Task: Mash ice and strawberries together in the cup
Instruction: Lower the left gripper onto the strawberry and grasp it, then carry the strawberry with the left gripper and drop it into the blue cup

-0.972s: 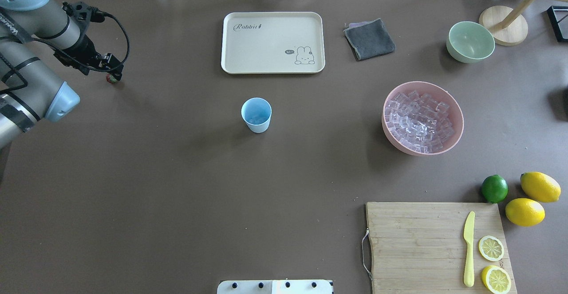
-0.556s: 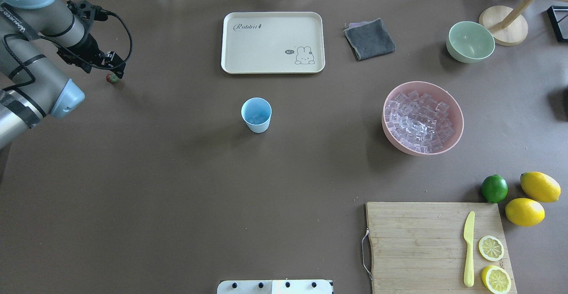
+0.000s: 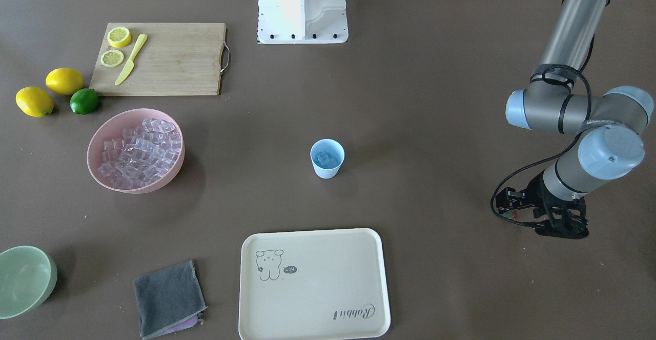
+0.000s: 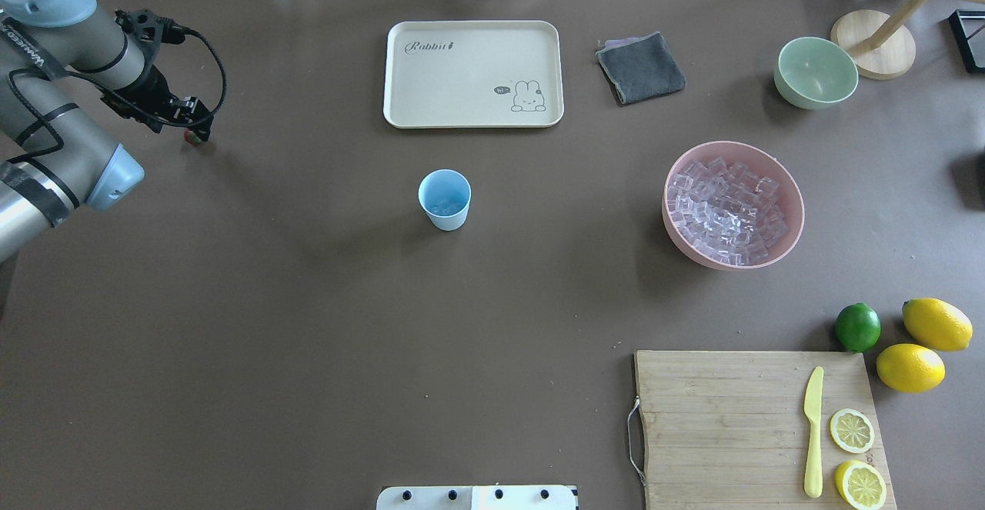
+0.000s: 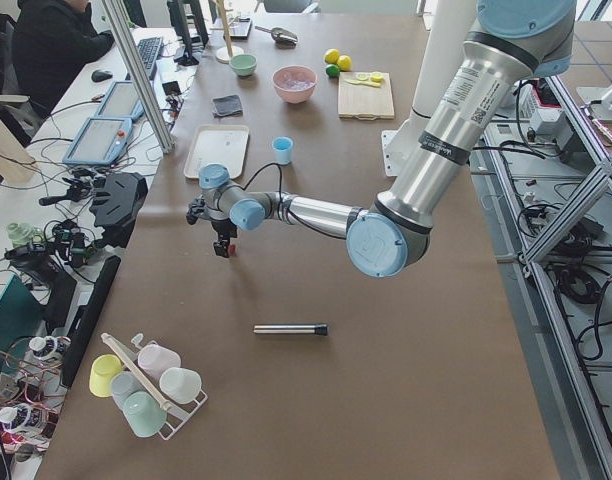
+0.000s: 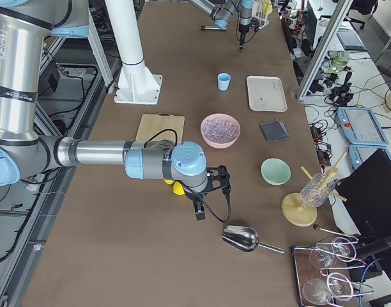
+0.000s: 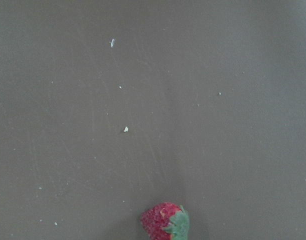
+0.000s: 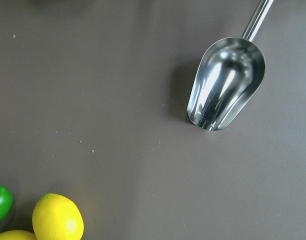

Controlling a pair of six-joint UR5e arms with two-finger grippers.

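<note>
A small light-blue cup (image 4: 445, 198) stands mid-table with a few clear ice cubes (image 3: 327, 159) inside it. More ice fills the pink bowl (image 4: 733, 204) to its right. One red strawberry (image 7: 165, 222) with a green top lies on the table at the far left, showing as a red speck (image 4: 188, 138) from overhead. My left gripper (image 4: 192, 129) hovers right over it, jaws apart, nothing held. My right gripper (image 6: 199, 214) shows only in the exterior right view, well above the table near a metal scoop (image 8: 225, 90). I cannot tell whether it is open or shut.
A cream tray (image 4: 473, 73), a grey cloth (image 4: 640, 68) and a pale green bowl (image 4: 816, 71) sit at the far side. A cutting board (image 4: 731, 418) with a yellow knife and lemon slices lies near right, beside a lime (image 4: 857, 327) and two lemons. A dark rod (image 5: 290, 328) lies left.
My left gripper has come down a little over the strawberry and its jaws have begun to close. The strawberry stayed on the table.
</note>
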